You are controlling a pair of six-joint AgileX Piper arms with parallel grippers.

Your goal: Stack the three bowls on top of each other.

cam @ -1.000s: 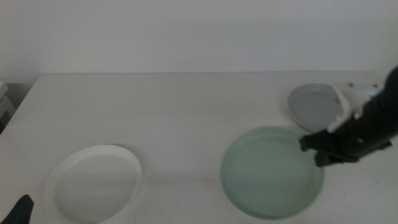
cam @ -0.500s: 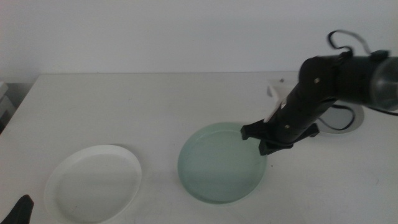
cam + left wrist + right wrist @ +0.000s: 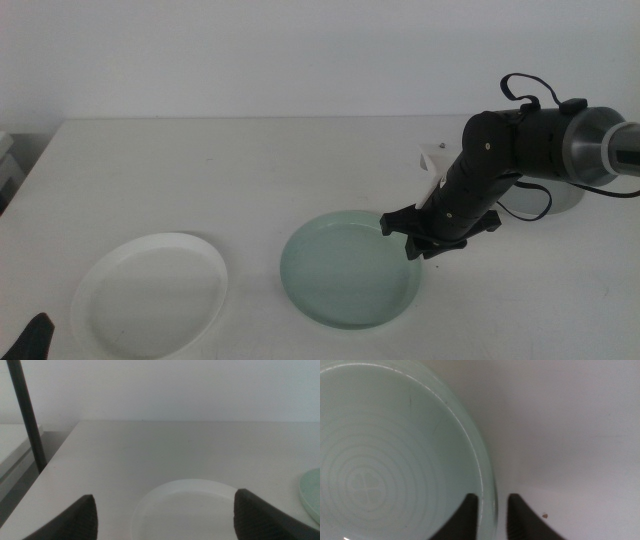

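Mint bowl (image 3: 349, 268) rests on the desk, the right gripper's fingers open astride its rim. White bowl (image 3: 150, 294) lies well left on the desk (image 3: 250, 170), nearer the left gripper (image 3: 162, 512), fingers apart.

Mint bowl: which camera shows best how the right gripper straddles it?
Right wrist view: the right gripper straddles the mint bowl at its rim. The middle view shows the whole bowl, rim between the fingers hidden; the left wrist view catches only an edge.
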